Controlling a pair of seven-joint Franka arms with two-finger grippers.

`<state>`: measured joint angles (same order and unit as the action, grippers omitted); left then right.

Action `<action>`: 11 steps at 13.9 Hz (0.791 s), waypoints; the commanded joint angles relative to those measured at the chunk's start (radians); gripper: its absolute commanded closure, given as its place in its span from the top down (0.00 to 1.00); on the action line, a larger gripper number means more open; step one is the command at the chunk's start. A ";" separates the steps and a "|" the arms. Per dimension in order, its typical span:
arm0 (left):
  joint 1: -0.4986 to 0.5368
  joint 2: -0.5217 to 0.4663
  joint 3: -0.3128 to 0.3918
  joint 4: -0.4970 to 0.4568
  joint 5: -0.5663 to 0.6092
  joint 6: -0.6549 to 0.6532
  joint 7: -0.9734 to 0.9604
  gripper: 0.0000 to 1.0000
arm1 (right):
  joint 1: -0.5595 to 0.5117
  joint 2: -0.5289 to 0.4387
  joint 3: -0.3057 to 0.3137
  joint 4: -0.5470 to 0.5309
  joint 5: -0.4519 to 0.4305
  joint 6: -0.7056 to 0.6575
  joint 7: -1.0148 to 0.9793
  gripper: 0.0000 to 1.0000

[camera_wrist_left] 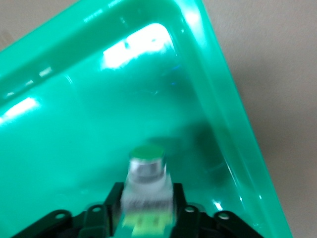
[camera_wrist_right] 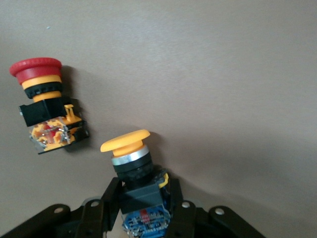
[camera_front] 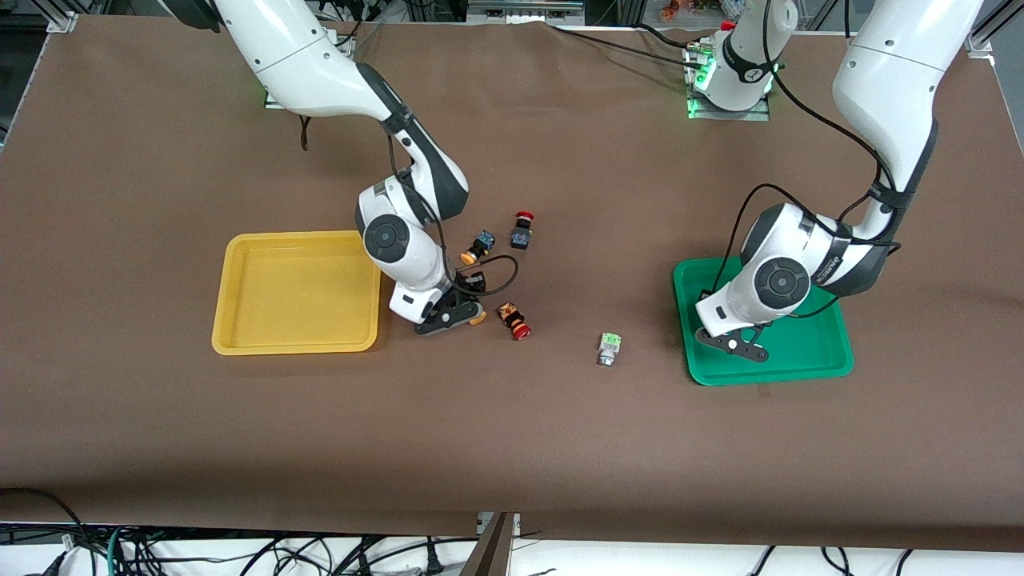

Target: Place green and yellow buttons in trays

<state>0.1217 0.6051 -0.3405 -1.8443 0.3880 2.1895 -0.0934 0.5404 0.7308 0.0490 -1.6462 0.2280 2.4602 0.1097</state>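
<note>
Your left gripper point(camera_front: 740, 346) is low over the green tray point(camera_front: 808, 360), near the tray corner closest to the front camera at the right arm's end. Its fingers are opening around a pale green-and-white button point(camera_wrist_left: 145, 191), green cap pointing away from the wrist, silver collar just clear of the pads. From the left wrist view you cannot tell whether the button touches the tray floor.

Your right gripper point(camera_front: 450, 314) sits low over the table, just beside the yellow tray point(camera_front: 240, 304) on the side toward the left arm's end. Its fingers are closed around the dark body of a yellow mushroom-cap button point(camera_wrist_right: 131, 158); the cap sticks out ahead of the fingertips.

Close to that gripper, toward the left arm's end, a red-capped button point(camera_front: 514, 320) lies on its side on the table. A second yellow-capped button point(camera_front: 477, 248) and another red-capped button point(camera_front: 522, 230) lie farther from the front camera than the gripper. A second green-and-white button point(camera_front: 609, 349) lies on the table between your two grippers, near the green tray.
</note>
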 commanded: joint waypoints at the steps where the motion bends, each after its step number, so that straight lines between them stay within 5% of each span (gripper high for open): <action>1: 0.010 -0.044 -0.020 0.005 0.022 -0.048 0.008 1.00 | -0.008 -0.114 -0.075 -0.007 0.008 -0.165 -0.044 0.00; 7: 0.006 -0.157 -0.029 0.062 0.008 -0.185 0.003 1.00 | -0.017 -0.225 -0.401 -0.049 0.019 -0.516 -0.534 0.00; 11: 0.062 -0.226 -0.029 0.123 -0.054 -0.303 0.026 1.00 | -0.031 -0.301 -0.442 -0.298 0.017 -0.373 -0.561 0.02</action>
<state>0.1284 0.4268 -0.3584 -1.7685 0.3798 1.9490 -0.0963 0.4920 0.4997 -0.3919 -1.7792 0.2316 1.9819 -0.4391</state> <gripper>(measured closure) 0.000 0.564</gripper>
